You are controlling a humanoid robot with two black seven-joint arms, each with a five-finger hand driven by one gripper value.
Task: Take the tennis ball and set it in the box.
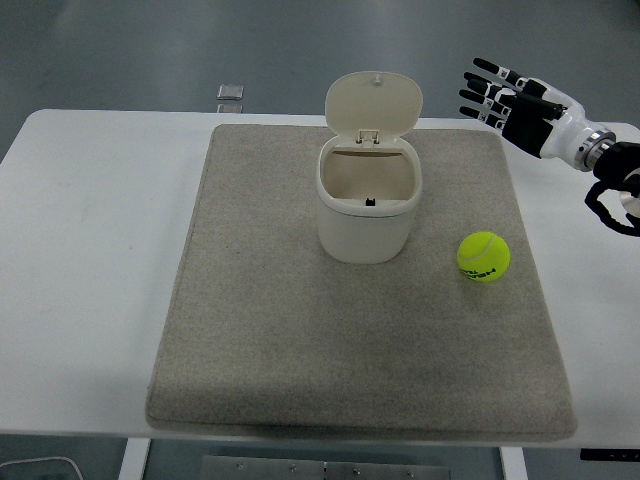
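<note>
Tennis ball (484, 257), right of centre on grey mat (300, 330), just beside the box (368, 205) whose lid stands open for it; right hand (520, 105), upper right, fingers spread, empty, poised before grasping.

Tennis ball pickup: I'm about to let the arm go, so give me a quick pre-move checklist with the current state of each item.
1. Tennis ball in plain view, lying free on the grey mat: ok.
2. Box lid up, opening exposed: ok.
3. Box upright on the mat, left of the ball, not touching it: ok.
4. Right hand fingers spread, holding nothing: ok.
5. Right hand over the ball: not ok, it hovers beyond the mat's far right corner.
6. Box empty: cannot tell, a small dark spot shows inside.
</note>
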